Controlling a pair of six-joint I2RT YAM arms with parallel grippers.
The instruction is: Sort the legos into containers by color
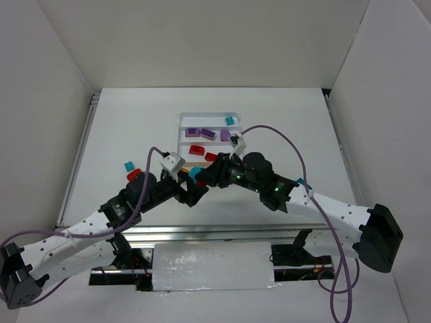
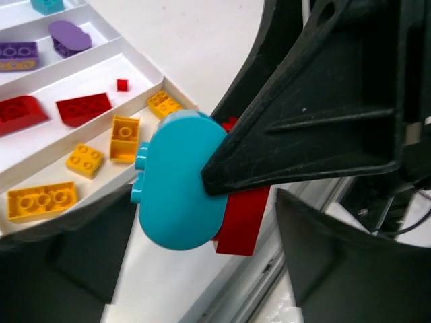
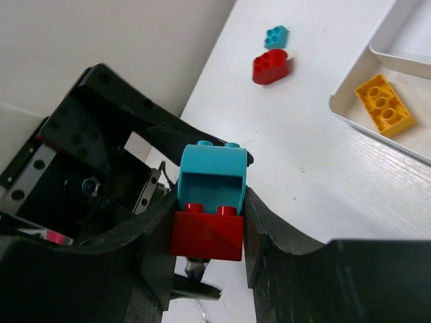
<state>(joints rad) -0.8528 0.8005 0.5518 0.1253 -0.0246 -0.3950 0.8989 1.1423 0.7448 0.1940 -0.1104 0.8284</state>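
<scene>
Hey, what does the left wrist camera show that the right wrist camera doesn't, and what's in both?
Left wrist only: red plastic bricks and purple plastic bricks lying in separate compartments of the white plastic tray. Right wrist only: a small teal brick and a rounded red brick loose on the white table. Both: the rounded teal brick joined to a red block, clamped by the right arm's black fingers, and a yellow brick in the tray.

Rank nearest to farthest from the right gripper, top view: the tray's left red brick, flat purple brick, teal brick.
1. Left red brick, left half of the tray, closest to the right gripper.
2. Flat purple brick, next row back.
3. Teal brick, back row, right.
</scene>
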